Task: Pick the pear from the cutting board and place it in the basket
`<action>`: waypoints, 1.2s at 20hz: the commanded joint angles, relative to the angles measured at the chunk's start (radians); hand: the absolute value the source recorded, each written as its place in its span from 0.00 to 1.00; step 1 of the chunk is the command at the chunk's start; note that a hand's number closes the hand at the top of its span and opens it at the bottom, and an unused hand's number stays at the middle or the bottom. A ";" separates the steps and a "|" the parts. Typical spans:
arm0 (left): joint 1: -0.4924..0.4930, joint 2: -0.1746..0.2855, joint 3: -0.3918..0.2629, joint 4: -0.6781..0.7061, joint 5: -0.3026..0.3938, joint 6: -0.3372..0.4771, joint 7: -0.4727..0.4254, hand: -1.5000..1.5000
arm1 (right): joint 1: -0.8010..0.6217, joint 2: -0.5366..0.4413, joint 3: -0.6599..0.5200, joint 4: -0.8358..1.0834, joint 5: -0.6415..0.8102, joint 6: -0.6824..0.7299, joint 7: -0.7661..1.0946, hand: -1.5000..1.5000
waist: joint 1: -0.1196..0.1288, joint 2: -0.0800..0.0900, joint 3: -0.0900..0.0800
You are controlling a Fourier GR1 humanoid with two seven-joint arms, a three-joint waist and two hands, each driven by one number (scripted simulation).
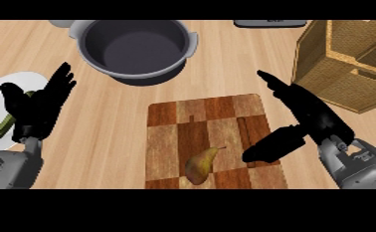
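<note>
- Our right hand [312, 116] hangs spread wide at the lower right of the frame. Its fingers are straight and its thumb reaches over the right edge of the cutting board [213, 119]. It holds nothing and is apart from the pear.
- We see the pear [200, 166] lying on its side low on the board, at the bottom centre, with its stem pointing up and right.
- We judge this to be the reach, with the pear not yet grasped. The next move calls for bringing the hand down and left over the fruit, then curling fingers and thumb round it.
- We find the wicker basket [337, 61] at the upper right, just beyond the hand.
- We note a grey pot [136, 47] at the upper centre, clear of that path.
- Our left hand [40, 104] rests open at the left edge, over a white plate [22, 79].
</note>
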 commanded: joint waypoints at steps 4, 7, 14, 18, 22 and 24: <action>-0.011 -0.019 0.014 -0.042 -0.004 -0.003 0.044 0.50 | 0.107 0.198 0.116 0.068 0.268 -0.218 0.013 0.00 | 0.017 0.003 0.000; 0.017 -0.014 0.022 -0.008 -0.029 -0.036 -0.002 0.50 | 0.114 0.264 0.075 0.165 0.290 -0.236 -0.084 0.00 | 0.018 0.006 0.000; -0.007 -0.060 0.041 -0.014 -0.081 -0.021 0.024 0.50 | 0.077 0.381 0.091 0.373 0.326 -0.150 -0.095 0.00 | 0.020 0.006 0.001; -0.017 -0.054 0.074 -0.071 -0.078 -0.047 0.099 0.50 | 0.177 0.389 0.125 0.329 0.350 -0.123 -0.120 0.00 | 0.015 0.004 0.001; 0.007 -0.104 0.090 -0.021 -0.135 -0.067 0.031 0.50 | 0.151 0.429 0.064 0.438 0.366 -0.079 -0.201 0.00 | 0.015 0.005 0.001; 0.005 -0.102 0.106 -0.040 -0.123 -0.072 0.065 0.50 | 0.304 0.334 0.085 0.285 0.365 -0.059 -0.230 0.00 | 0.011 0.004 0.001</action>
